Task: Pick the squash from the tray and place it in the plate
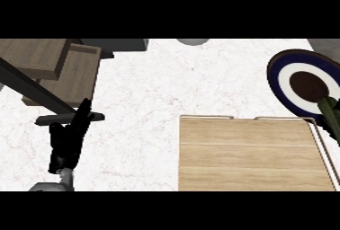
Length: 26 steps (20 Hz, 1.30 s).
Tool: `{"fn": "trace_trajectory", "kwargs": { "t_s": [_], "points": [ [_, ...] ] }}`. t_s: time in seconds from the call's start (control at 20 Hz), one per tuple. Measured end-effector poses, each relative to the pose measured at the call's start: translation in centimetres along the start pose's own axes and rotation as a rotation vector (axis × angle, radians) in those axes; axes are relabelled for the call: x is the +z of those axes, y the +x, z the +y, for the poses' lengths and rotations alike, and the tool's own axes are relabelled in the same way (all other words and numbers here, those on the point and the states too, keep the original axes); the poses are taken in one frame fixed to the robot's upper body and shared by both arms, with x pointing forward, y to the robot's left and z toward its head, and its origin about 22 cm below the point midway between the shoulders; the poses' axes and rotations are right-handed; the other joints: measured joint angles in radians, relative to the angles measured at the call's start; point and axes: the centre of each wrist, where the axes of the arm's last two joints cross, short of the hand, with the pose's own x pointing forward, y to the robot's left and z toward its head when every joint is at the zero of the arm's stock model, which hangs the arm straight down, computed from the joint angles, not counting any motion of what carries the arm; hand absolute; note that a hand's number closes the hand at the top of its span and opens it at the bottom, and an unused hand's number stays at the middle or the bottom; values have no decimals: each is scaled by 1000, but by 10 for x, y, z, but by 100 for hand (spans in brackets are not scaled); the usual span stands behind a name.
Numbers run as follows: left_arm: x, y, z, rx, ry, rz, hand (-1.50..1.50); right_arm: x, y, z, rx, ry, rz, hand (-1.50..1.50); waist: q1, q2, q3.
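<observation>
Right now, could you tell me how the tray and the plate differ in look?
The tray is rectangular, the plate round. The tray is plain light wood with a pale rim; the plate has a dark blue border, a white ring and a dark brown centre. The tray's top is bare, while a green squash overlaps the plate's lower right edge. Both sit on the white marble counter, at the right.

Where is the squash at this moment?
In the head view the green squash is at the far right edge, lying over the lower rim of the plate, just past the wooden tray's right corner.
</observation>
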Motion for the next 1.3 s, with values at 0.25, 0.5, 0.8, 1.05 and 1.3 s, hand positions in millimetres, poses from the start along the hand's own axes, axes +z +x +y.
{"fn": "trace_trajectory", "kwargs": {
  "t_s": [0.25, 0.5, 0.8, 1.05, 1.3],
  "points": [
    [-3, 2, 4, 1, -6, -4, 0, -16, -20, -11, 7, -26, 79, 150, 9, 2, 0],
    [-2, 1, 1, -2, -7, -19, 0, -34, -44, -14, 29, -11, 141, 150, 19, 4, 0],
    [-4, 5, -6, -6, -15, -8, 0, -44, -68, -6, 74, 62, 195, 150, 28, 9, 0],
    [-7, 7, -12, -9, -29, -22, 0, -45, -81, 3, 72, 202, 246, 150, 44, 15, 2],
    [-8, 7, -14, -3, -43, -37, 0, -38, -90, 2, 73, 378, 305, -150, 54, 19, 3]
  ]
}}
